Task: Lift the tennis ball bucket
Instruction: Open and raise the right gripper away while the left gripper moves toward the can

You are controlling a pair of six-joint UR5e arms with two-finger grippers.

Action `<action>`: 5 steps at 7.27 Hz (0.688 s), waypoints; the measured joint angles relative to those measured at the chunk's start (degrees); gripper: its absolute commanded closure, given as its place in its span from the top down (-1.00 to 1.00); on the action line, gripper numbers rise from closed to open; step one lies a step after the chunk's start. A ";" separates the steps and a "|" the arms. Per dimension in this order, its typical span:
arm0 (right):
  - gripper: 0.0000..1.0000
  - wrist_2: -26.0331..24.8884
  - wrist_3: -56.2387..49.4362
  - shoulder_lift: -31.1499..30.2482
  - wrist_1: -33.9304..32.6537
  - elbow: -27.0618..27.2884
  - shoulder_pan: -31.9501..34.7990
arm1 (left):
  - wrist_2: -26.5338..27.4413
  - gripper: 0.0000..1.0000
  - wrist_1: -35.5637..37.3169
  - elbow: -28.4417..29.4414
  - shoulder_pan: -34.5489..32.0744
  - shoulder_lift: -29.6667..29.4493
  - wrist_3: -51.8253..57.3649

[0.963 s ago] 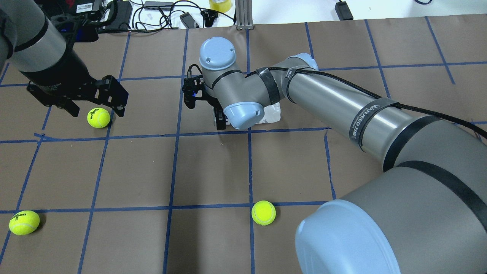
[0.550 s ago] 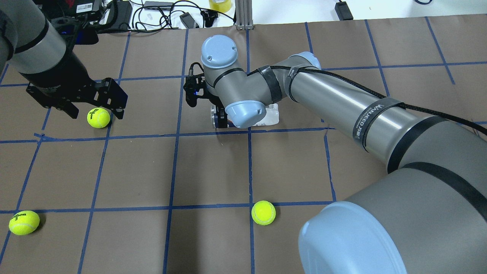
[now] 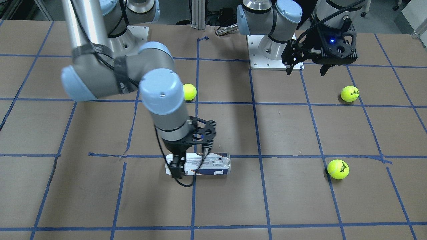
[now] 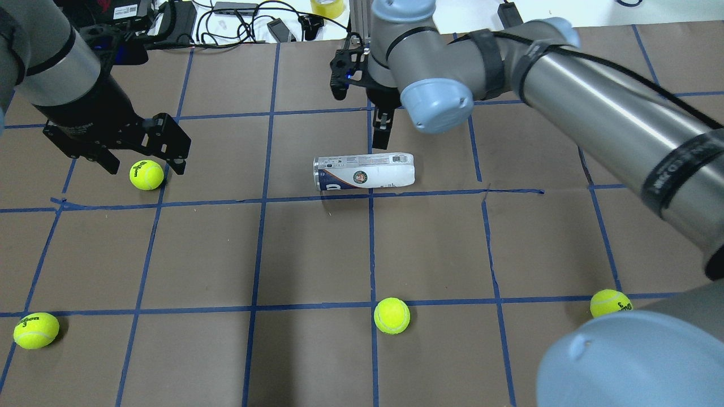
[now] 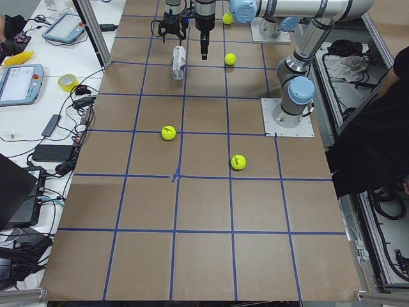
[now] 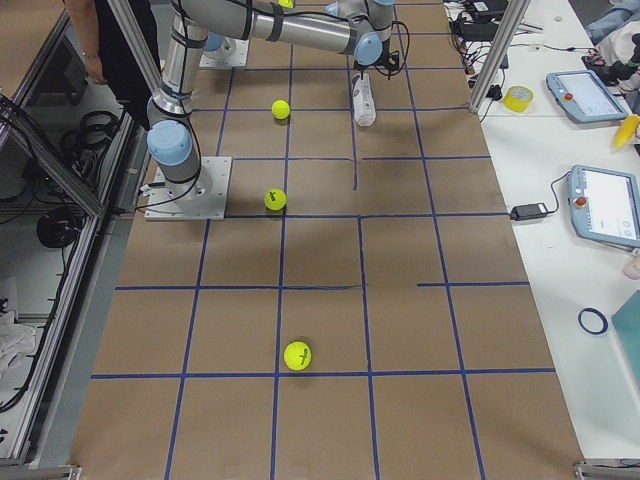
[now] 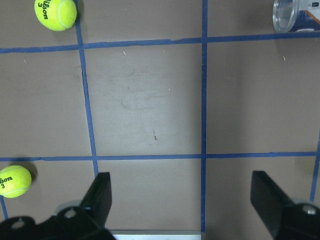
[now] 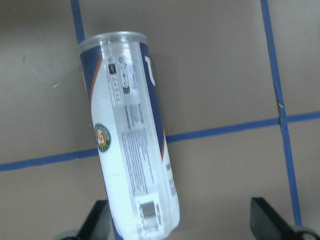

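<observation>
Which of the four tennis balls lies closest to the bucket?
The ball straight towards the robot from the bucket, at the overhead view's bottom middle; the others lie farther off.

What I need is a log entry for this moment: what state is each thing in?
tennis ball bucket: lying on its side on the table, ungripped.
right gripper: open, holding nothing.
left gripper: open, empty, above the table.
tennis balls: four, loose on the table.
</observation>
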 measured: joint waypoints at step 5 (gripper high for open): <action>1.00 -0.83 26.85 -20.43 23.02 0.22 -11.76 | -19.42 1.00 18.25 -0.90 -0.07 -11.43 -0.07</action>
